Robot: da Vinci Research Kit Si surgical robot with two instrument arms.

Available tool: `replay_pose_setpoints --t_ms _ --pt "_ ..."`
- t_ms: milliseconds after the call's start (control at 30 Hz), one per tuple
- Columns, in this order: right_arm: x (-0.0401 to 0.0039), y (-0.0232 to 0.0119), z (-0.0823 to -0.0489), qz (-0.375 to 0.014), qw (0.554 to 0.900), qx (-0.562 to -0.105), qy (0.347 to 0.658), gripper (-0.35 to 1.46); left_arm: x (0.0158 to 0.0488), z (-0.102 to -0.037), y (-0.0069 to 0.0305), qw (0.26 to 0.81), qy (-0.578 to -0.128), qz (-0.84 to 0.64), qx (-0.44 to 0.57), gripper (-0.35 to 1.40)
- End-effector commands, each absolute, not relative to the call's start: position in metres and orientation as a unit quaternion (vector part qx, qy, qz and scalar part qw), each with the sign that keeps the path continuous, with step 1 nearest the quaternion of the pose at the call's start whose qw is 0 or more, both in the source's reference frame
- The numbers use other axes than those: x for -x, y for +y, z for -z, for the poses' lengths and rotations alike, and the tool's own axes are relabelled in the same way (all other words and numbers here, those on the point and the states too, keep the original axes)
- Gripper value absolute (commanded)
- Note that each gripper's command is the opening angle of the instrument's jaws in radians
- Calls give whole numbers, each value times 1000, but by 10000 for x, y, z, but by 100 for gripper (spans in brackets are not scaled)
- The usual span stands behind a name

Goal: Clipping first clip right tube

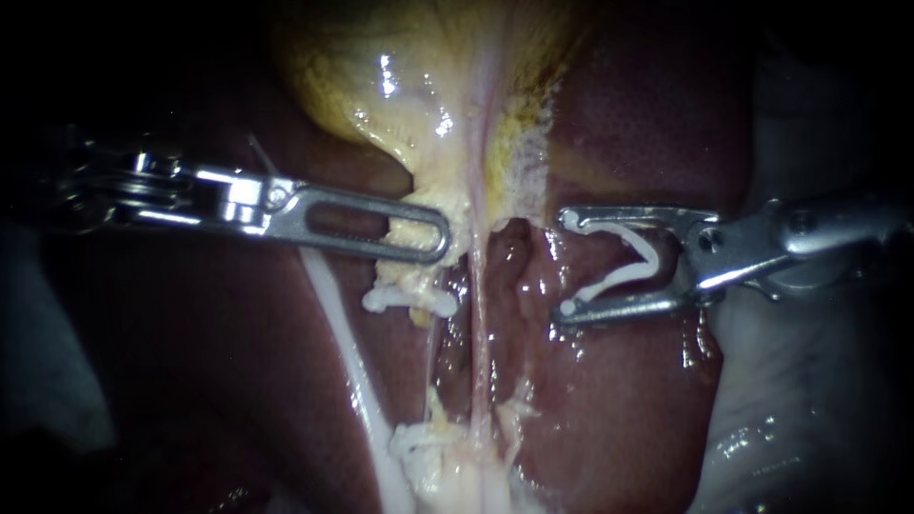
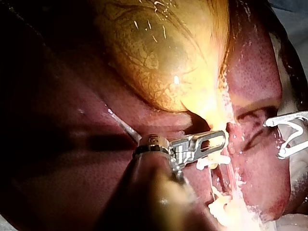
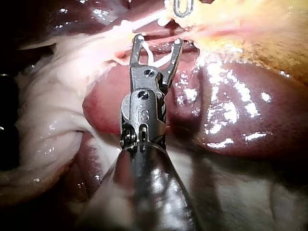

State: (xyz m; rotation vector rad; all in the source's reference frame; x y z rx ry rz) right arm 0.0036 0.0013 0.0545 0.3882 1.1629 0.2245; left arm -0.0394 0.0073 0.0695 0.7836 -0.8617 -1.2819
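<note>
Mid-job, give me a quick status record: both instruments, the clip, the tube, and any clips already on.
left instrument: tip on yellowish tissue below the gallbladder
right instrument: jaws spread wide, holding the loaded clip
loaded clip: open, around nothing yet
tube: thin, pink, ahead of the right jaws and apart from them
upper white clip: already closed, beside the tube
lower white clip: already closed, further down

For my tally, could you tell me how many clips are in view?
3. The right instrument holds an open clip between its jaws; a second clip lies below the left instrument; a third clip farther down. Others may be hidden.
</note>
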Motion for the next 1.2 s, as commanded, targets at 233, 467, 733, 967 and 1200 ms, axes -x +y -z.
replay_pose_setpoints --t_ms 233,467,733,967,1200 --pt "-35 13 -545 -105 812 -183 545 50 375 -672 80 646 -377 563 -350 -35" --pt "-36 11 -546 -104 812 -183 545 50 345 -633 94 636 -380 578 -343 -35" --pt "-51 -13 -570 -111 810 -203 539 49 344 -629 93 634 -381 580 -341 -35" --pt "-86 -63 -630 -148 802 -265 515 48 344 -628 92 636 -382 578 -340 -35" --pt "-117 -92 -656 -164 793 -295 506 48 345 -628 91 636 -382 578 -340 -35"
